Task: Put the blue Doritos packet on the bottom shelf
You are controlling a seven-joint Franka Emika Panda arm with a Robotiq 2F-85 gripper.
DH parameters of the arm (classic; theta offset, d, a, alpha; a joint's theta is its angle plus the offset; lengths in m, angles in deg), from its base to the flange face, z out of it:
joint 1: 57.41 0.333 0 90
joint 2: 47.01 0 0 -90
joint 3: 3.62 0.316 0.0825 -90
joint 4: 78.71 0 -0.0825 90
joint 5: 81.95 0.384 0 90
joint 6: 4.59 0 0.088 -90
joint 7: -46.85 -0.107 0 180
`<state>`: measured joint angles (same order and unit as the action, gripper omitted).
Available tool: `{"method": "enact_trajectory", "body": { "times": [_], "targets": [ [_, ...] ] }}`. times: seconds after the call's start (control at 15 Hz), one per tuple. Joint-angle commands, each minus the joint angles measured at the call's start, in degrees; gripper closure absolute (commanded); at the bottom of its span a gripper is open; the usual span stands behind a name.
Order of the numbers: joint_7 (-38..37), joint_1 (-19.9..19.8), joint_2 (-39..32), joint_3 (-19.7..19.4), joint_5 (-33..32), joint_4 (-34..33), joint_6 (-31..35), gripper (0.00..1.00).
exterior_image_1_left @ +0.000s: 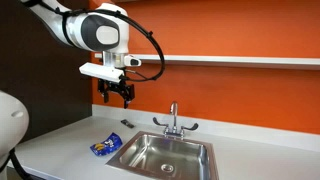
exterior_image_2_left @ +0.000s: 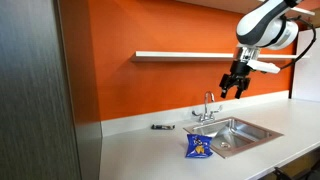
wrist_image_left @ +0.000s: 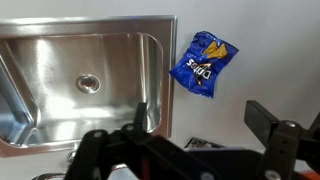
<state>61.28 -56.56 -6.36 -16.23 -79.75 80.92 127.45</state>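
An orange wall backs the white counter (exterior_image_1_left: 60,135), where the blue chip packet (wrist_image_left: 203,62) lies flat just beside the sink (exterior_image_1_left: 165,155) rim. Your gripper (exterior_image_1_left: 116,100) hangs above, fingers spread and empty. The bag looks light, crinkly and slippery, so pinch a crimped end. Mind the faucet (exterior_image_1_left: 173,118); the wall shelf (exterior_image_2_left: 185,55) looks bare.

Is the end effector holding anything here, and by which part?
Nothing is held. The end effector hangs open in the air; the packet lies on the counter beside the sink.
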Motion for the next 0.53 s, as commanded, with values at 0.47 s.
{"method": "enact_trajectory", "body": {
  "times": [0.47],
  "targets": [
    [-2.9,1.6,-11.4,4.9,0.8,-3.5,0.4,0.0]
  ]
}}
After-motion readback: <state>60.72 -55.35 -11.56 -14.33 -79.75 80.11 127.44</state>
